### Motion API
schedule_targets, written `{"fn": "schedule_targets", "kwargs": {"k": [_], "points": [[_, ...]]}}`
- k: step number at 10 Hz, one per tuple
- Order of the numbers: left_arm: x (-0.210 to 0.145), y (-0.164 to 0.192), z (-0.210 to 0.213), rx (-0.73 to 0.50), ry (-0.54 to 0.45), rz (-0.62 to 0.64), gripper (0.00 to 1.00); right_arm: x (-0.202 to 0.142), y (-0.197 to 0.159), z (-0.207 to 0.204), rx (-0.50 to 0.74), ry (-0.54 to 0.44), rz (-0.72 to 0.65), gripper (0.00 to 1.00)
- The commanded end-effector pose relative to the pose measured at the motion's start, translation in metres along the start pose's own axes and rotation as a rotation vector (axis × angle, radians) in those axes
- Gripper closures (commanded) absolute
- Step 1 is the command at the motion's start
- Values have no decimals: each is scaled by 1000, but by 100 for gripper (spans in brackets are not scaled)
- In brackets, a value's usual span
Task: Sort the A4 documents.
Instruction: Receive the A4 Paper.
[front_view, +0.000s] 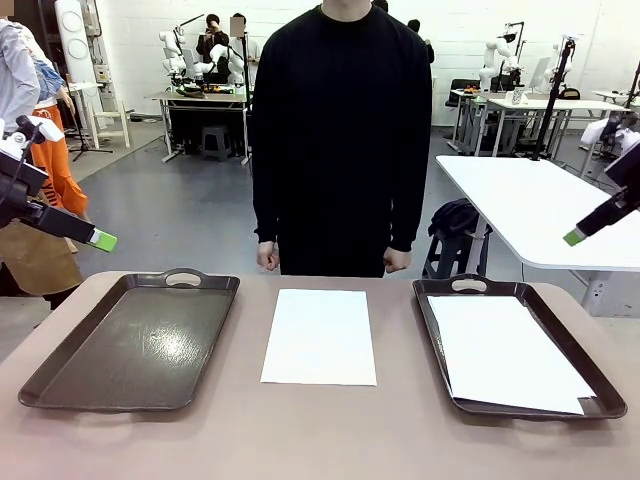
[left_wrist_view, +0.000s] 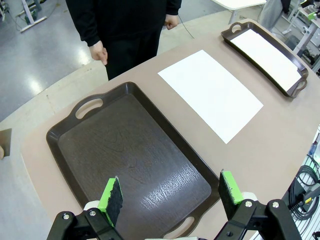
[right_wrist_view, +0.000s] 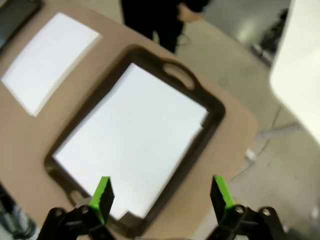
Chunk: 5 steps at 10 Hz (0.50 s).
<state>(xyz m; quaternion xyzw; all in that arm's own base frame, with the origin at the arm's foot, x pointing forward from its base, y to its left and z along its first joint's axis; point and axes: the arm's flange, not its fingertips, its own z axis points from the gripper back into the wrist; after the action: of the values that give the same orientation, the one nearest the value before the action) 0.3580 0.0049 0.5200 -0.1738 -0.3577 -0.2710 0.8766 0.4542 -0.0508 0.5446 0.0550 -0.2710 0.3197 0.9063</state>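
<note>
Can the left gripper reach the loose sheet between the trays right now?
Probably yes: the left gripper is open above the left tray, the sheet lies flat beside it, the person's hands off the table.

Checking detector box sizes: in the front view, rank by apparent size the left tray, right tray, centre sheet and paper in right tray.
1. left tray and right tray: look alike, not ranked.
2. paper in right tray, sheets slightly offset.
3. centre sheet.

Left tray, glossy dark plastic with a fine grain; A4 document, smooth matt white paper; tabletop, matt tan
</note>
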Motion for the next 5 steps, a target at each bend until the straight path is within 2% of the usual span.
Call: {"fn": "schedule_targets", "kwargs": {"k": [1, 5], "points": [[-1, 2, -1, -11, -9, 1, 0, -9, 6, 12, 187, -90, 34, 0], [-1, 2, -1, -11, -9, 1, 0, -11, 23, 32, 301, -99, -19, 0]]}}
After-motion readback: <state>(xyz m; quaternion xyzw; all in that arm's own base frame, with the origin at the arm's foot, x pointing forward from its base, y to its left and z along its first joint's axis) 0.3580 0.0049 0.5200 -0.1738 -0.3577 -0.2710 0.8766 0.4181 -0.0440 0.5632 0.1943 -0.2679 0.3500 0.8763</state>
